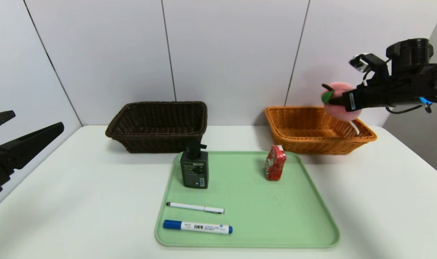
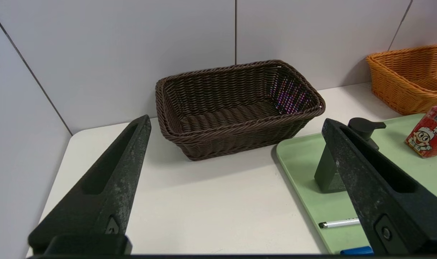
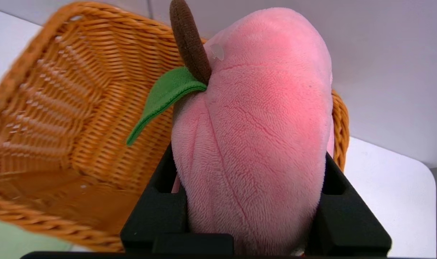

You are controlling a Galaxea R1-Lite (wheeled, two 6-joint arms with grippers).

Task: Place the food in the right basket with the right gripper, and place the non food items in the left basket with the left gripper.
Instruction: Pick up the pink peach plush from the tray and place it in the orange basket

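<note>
Carrying the plush peach (image 1: 342,100) over the far right part of the orange basket (image 1: 319,129) in the head view, the right gripper (image 1: 333,101) is best lowered toward the basket floor before letting go, while the left gripper (image 1: 27,138) is waiting spread wide at the near left. Looking through the right wrist view, the black fingers (image 3: 157,201) are squeezing the peach on both flanks, half closed, with the basket's hollow lying just beyond and below it.
</note>
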